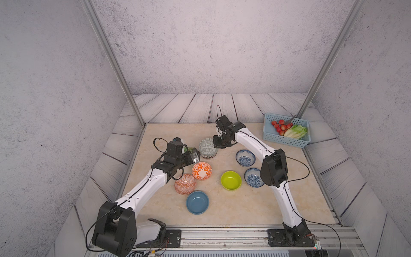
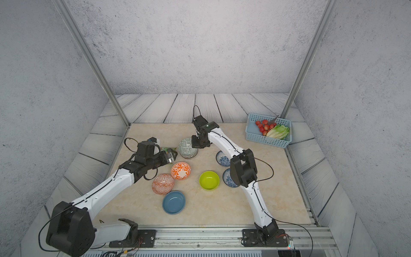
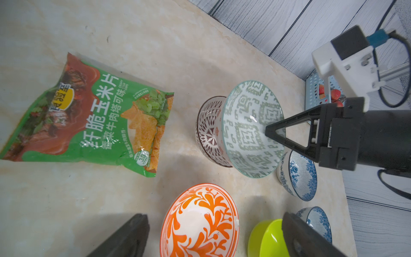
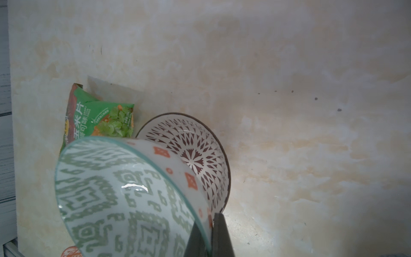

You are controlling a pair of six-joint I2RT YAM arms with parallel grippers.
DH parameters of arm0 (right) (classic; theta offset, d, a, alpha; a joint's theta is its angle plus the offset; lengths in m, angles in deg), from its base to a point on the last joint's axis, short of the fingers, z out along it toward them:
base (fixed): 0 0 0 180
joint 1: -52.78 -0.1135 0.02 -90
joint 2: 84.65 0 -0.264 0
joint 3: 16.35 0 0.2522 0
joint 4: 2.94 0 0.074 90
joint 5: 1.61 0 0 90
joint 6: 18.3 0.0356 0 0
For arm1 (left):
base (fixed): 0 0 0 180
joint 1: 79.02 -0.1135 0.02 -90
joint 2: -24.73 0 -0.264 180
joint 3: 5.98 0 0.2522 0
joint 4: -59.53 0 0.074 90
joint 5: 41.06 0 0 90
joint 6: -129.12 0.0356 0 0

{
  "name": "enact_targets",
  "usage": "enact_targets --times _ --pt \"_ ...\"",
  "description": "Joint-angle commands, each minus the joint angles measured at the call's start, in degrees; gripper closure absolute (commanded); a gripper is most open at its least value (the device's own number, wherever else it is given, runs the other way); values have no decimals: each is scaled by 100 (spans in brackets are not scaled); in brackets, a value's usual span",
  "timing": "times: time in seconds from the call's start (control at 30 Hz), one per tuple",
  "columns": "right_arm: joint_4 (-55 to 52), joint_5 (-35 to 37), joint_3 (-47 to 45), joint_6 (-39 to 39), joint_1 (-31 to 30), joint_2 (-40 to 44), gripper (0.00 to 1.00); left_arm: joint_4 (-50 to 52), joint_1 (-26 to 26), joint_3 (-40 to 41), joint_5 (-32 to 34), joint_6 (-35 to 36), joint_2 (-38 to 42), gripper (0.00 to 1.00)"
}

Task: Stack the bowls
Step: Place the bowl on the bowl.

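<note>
The right gripper pinches the rim of the tilted grey-green patterned ceramic bowl, mid-frame in a top view over the white bowl with dark radial lines, so level it, centre it and lower gently before releasing, while the left gripper hangs wide open.

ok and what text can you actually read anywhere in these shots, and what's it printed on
"纤脆玉米片": large white characters on the green snack packet, in the left wrist view.
"香菜牛肉塔可味": smaller white line just beneath, same packet.
"3.0": round badge near one corner of the packet; the print around it is too small to read.
Yellow logo on the packet: characters too blurred to read.
Small English line beside the large characters: too small to read.
Nothing else readable.
</note>
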Motion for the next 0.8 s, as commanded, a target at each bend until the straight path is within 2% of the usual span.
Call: enact_targets --times 0.0,0.77 --pt "46 -77 245 79 -2 -107 100 -83 -6 43 51 -13 78 0" --pt "-74 271 496 209 -63 -465 100 -81 -32 35 44 -45 57 0"
